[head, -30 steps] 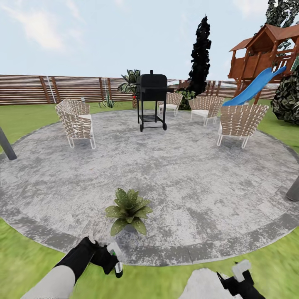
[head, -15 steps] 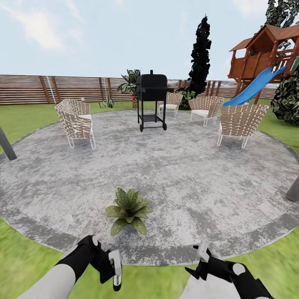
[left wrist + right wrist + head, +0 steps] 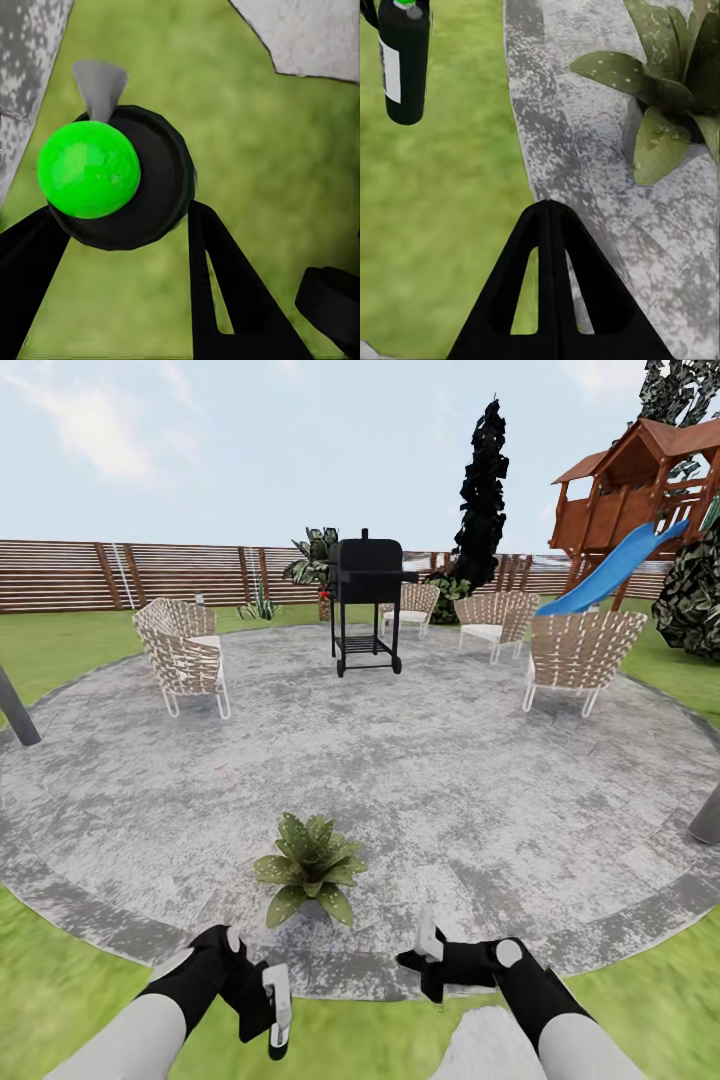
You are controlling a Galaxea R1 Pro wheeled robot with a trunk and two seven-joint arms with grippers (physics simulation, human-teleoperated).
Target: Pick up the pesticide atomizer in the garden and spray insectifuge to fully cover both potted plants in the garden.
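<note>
**Atomizer in the left gripper, first plant straight ahead**

The left gripper [image 3: 262, 1000] is clamped on the small dark pesticide atomizer with a green mark and pale trigger head [image 3: 278, 1010], holding it low over the green lawn [image 3: 60, 980] just short of the curved edge of the round grey paved patio [image 3: 450, 790]. In the left wrist view the bottle [image 3: 120, 180] sits between the two black fingers [image 3: 225, 292], seen end-on with its bright green spot and a grey nozzle tip. The right wrist view catches the same bottle [image 3: 405, 64] hanging over the grass; it carries a white label panel, but no writing can be read on it.

The right gripper [image 3: 428, 955] holds nothing, and its fingers look pressed together into a single wedge [image 3: 551, 292].

The near potted plant, a rosette of pointed speckled green leaves in a small grey pot [image 3: 308, 865], stands on the patio just beyond both grippers. A second spiky plant [image 3: 260, 605] shows far off by the brown slatted wooden fence [image 3: 80, 575], too small to identify surely.

The pick-up looks done; spraying the first plant is the step in hand. The next move probably calls for turning the nozzle toward the leaves and working the trigger, perhaps with the right gripper's help.
</note>
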